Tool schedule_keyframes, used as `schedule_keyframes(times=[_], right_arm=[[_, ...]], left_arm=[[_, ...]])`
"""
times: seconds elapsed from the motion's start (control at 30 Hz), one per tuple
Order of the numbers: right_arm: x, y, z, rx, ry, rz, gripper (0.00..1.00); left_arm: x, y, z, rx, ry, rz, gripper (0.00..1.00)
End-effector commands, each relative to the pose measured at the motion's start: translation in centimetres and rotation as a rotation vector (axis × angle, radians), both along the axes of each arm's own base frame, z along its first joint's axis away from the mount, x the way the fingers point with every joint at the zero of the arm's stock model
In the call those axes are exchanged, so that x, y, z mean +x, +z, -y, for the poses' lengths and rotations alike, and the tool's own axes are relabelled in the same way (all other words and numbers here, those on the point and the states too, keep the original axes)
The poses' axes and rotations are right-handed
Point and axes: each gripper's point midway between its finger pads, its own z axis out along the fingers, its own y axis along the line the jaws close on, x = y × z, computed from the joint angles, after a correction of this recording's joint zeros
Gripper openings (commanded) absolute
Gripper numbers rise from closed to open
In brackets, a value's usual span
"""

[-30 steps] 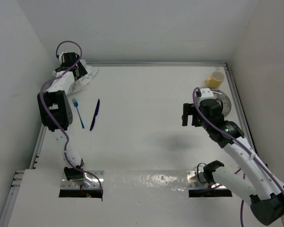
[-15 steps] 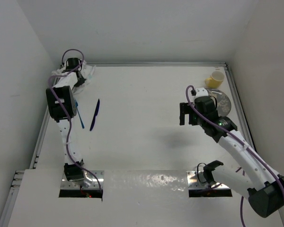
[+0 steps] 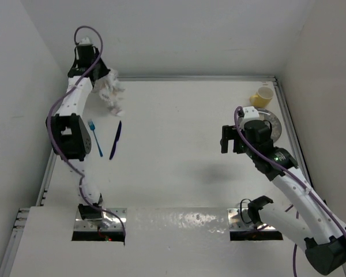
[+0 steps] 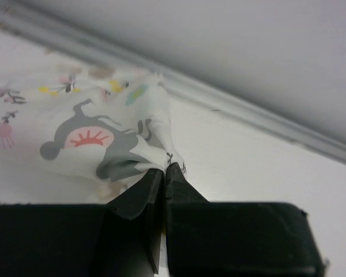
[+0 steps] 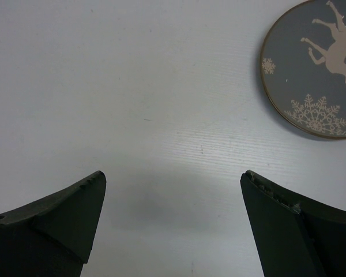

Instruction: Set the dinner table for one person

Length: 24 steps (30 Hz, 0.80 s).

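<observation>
The white dinner table (image 3: pixel 173 115) fills the top view. At its far left corner my left gripper (image 3: pixel 102 78) is shut on a fold of the white printed cloth mat (image 3: pixel 111 93), which hangs bunched above the tabletop. In the left wrist view the gripper (image 4: pixel 164 169) pinches the cloth mat (image 4: pixel 92 124) between closed fingertips. My right gripper (image 3: pixel 230 139) hovers open over bare table at mid right, and nothing sits between its fingers (image 5: pixel 75 202). A grey plate with a deer print (image 5: pixel 317 69) lies just beyond it, partly behind the right arm in the top view (image 3: pixel 278 126).
A blue fork (image 3: pixel 94 137) and a dark blue knife (image 3: pixel 115 139) lie side by side on the left. A yellow cup (image 3: pixel 263 96) stands at the far right corner, behind the plate. Metal rails (image 4: pixel 248 109) edge the table, with walls close behind.
The left gripper closed on the cloth mat and lifted it off the corner, so it now hangs bunched. The right arm swayed slightly left and came back, still open.
</observation>
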Motion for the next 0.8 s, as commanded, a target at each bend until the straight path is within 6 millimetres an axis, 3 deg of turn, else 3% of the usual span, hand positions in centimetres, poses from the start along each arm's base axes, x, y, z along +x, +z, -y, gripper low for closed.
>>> schedule_keyframes(times=[0.0, 0.03, 0.07, 0.1, 0.13, 0.2, 0.23, 0.27, 0.3, 0.33, 0.37, 0.4, 0.43, 0.47, 0.5, 0.57, 0.6, 0.67, 0.77], right_arm=[[0.5, 3.0, -0.6, 0.038, 0.024, 0.099, 0.99], [0.4, 3.3, -0.6, 0.043, 0.026, 0.106, 0.99], [0.3, 3.6, -0.6, 0.05, 0.03, 0.115, 0.99], [0.2, 4.0, -0.7, 0.056, 0.037, 0.122, 0.99], [0.0, 4.5, -0.8, 0.064, 0.043, 0.125, 0.99], [-0.1, 4.8, -0.8, 0.066, 0.045, 0.124, 0.99], [-0.4, 4.8, -0.7, 0.065, 0.049, 0.115, 0.99], [-0.5, 4.9, -0.8, 0.071, 0.048, 0.113, 0.99], [-0.8, 5.1, -0.7, 0.073, 0.051, 0.116, 0.99], [-1.0, 4.9, -0.7, 0.072, 0.055, 0.108, 0.99], [-1.2, 4.9, -0.6, 0.074, 0.051, 0.109, 0.99], [-1.5, 4.8, -0.5, 0.079, 0.049, 0.111, 0.99], [-1.7, 4.7, -0.4, 0.08, 0.048, 0.109, 0.99], [-1.9, 4.1, -0.3, 0.086, 0.038, 0.099, 0.99], [-2.1, 4.1, -0.2, 0.096, 0.033, 0.108, 0.99], [-2.4, 2.7, -0.3, 0.098, 0.038, 0.083, 0.99], [-2.6, 2.2, -0.2, 0.102, 0.032, 0.074, 0.99], [-2.9, 0.7, -0.5, 0.094, 0.044, 0.026, 0.97], [-3.3, -1.5, -0.5, 0.087, 0.034, -0.04, 0.88]], left_arm=[[-4.6, 15.4, 8.8, -0.056, -0.146, 0.298, 0.0], [-6.1, 16.5, 11.6, -0.073, -0.186, 0.315, 0.0], [-8.5, 17.8, 12.8, -0.091, -0.202, 0.333, 0.0], [-9.6, 18.1, 13.2, -0.1, -0.178, 0.34, 0.0], [-12.2, 18.5, 15.3, -0.153, -0.203, 0.351, 0.0], [-14.8, 18.5, 17.1, -0.219, -0.211, 0.348, 0.04], [-16.5, 15.9, 19.0, -0.234, -0.241, 0.296, 0.06], [-18.8, 17.1, 19.7, -0.262, -0.26, 0.327, 0.1], [-20.3, 16.4, 21.5, -0.304, -0.283, 0.312, 0.15], [-21.6, 13.5, 22.2, -0.316, -0.29, 0.251, 0.22], [-23.3, 13.9, 22.6, -0.346, -0.309, 0.264, 0.25], [-24.8, 13.0, 24.1, -0.385, -0.332, 0.239, 0.28], [-26.1, 9.8, 24.4, -0.381, -0.327, 0.176, 0.38], [-27.3, 9.5, 24.3, -0.389, -0.321, 0.184, 0.43], [-28.7, 6.4, 24.9, -0.381, -0.329, 0.118, 0.46], [-30.1, 4.2, 25.0, -0.375, -0.342, 0.078, 0.48], [-30.7, 1.9, 24.7, -0.356, -0.339, 0.031, 0.5], [-31.5, -0.5, 24.6, -0.32, -0.365, -0.023, 0.52], [-31.6, -1.9, 24.0, -0.246, -0.384, -0.032, 0.54]])
